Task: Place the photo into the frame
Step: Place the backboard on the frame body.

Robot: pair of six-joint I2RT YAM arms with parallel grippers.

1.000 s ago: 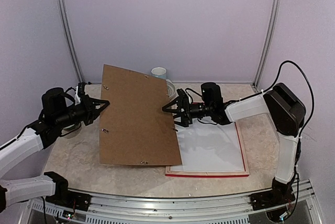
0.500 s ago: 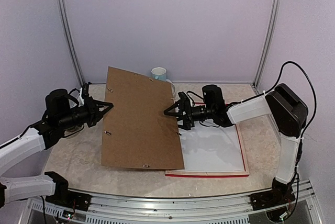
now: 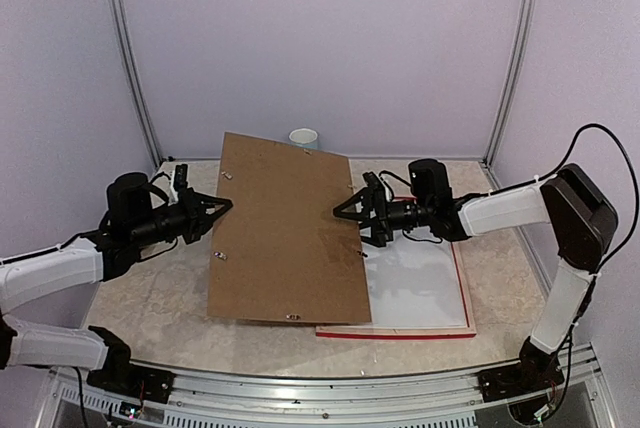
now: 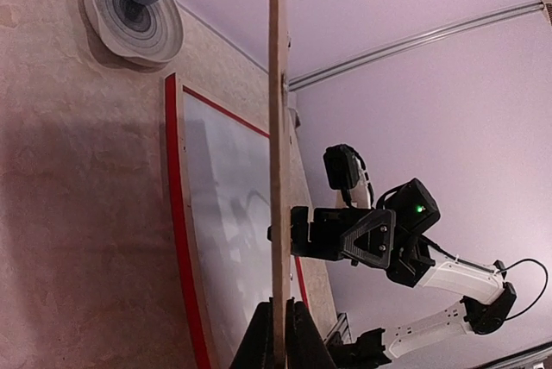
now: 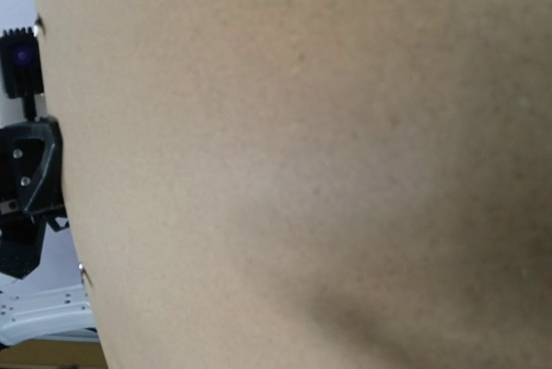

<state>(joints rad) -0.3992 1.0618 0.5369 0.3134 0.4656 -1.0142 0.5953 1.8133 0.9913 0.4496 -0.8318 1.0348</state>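
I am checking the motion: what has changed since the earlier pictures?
The backing board, pinched by the left gripper, moved right with both arms and now hides more of the mug. The right gripper stayed open at its right edge. The frame did not move.

Pale lilac walls (image 3: 320, 38) close the bay in on three sides, with a slim aluminium upright (image 3: 130, 58) in each back corner. The table (image 3: 140, 298) has a beige marbled top, evenly and softly lit, and a metal rail (image 3: 330, 380) runs along its near edge.
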